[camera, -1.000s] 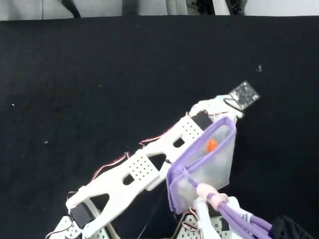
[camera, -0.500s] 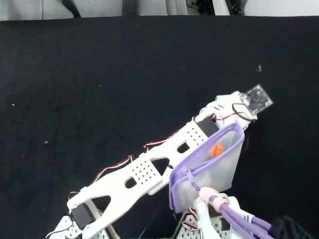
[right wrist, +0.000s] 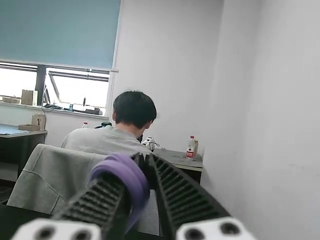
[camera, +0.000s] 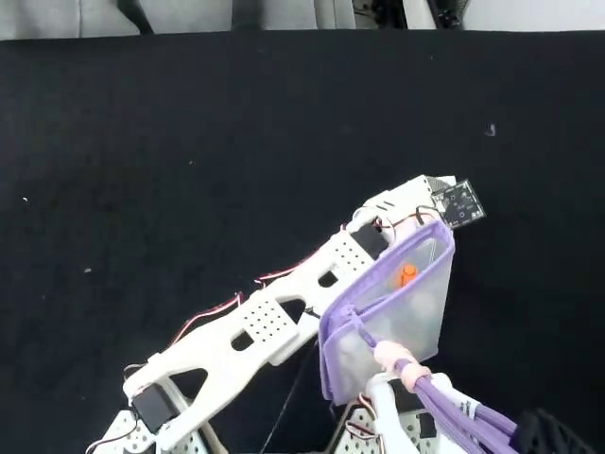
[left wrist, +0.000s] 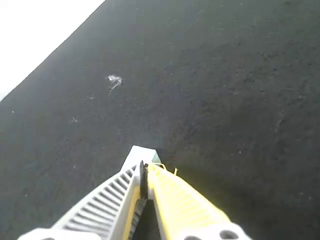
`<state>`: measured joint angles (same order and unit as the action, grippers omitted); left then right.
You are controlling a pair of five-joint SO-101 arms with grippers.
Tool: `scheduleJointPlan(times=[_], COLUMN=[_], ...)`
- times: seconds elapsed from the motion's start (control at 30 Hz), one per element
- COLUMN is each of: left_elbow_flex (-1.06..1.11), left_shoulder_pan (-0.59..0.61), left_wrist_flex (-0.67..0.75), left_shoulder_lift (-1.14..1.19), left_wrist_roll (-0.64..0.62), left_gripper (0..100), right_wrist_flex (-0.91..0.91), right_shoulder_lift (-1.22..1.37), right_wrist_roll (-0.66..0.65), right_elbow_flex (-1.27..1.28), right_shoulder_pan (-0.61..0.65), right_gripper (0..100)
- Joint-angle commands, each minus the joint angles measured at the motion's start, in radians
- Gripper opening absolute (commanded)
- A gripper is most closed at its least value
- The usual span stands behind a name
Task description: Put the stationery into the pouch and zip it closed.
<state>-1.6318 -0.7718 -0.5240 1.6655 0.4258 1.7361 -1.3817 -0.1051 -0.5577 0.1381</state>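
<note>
The right end effector (right wrist: 145,159) is closed on the purple strap (right wrist: 125,177). The strap bends over one finger and is squeezed between the two. In the high view the strap comes from the near edge of the table (camera: 189,142) up to a pink piece (camera: 388,357) at the near end of the pouch (camera: 402,317).

The left end effector (left wrist: 145,162) has its fingers pressed together over bare black table, and I can see nothing between them. The left arm (camera: 274,322) lies diagonally from the near left toward the far right. It runs just beside the purple edge of the pouch, and its wrist is at the far end of the pouch.

The pouch is translucent with purple edging and is in the near right part of the table. Its long axis goes from near to far, leaning to the right. The mouth runs along the side that faces the left arm, and its two purple edges stand a little apart. An orange thing (camera: 406,275) is inside, near the far end. I cannot tell whether the pouch rests on the table or hangs from the strap.
</note>
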Motion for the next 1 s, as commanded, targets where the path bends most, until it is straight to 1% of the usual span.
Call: scheduleJointPlan(times=[0.0, 0.13, 0.37, 0.43, 0.5, 0.57, 0.63, 0.7, 0.87, 0.9, 0.97], left_elbow_flex=[-0.033, -0.035, -0.031, -0.033, -0.033, -0.033, -0.031, -0.030, -0.031, -0.031, -0.031], left_shoulder_pan=[0.036, 0.073, 0.116, 0.114, 0.104, 0.099, 0.094, 0.090, 0.036, 0.018, -0.016], left_wrist_flex=[-0.187, -0.330, -0.486, -0.539, -0.562, -0.551, -0.509, -0.456, -0.252, -0.227, -0.244], left_shoulder_lift=[-0.017, -0.034, -0.132, -0.147, -0.169, -0.176, -0.176, -0.169, -0.071, -0.060, -0.058], left_wrist_roll=[0.003, 0.003, 0.003, 0.003, -0.005, -0.057, -0.106, -0.126, -0.098, -0.089, -0.061], left_gripper=[3, 3, 3, 3, 3, 3, 3, 3, 3, 3, 3], right_wrist_flex=[0.002, 0.002, 0.000, 0.000, 0.000, 0.000, 0.000, 0.000, 0.000, 0.000, 0.000], right_shoulder_lift=[0.012, 0.012, 0.013, 0.015, 0.015, 0.016, 0.016, 0.016, 0.015, 0.013, 0.013], right_wrist_roll=[0.003, 0.003, 0.003, 0.005, 0.006, 0.006, 0.006, 0.008, 0.008, 0.008, 0.008], right_elbow_flex=[0.016, 0.016, 0.016, 0.016, 0.016, 0.016, 0.016, 0.016, 0.016, 0.016, 0.016], right_shoulder_pan=[0.002, 0.003, 0.002, 0.002, 0.002, 0.002, 0.002, 0.002, 0.002, 0.002, 0.002], right_gripper=[1.1, 1.1, 1.1, 1.1, 1.1, 1.1, 1.1, 1.1, 1.1, 1.1, 1.1])
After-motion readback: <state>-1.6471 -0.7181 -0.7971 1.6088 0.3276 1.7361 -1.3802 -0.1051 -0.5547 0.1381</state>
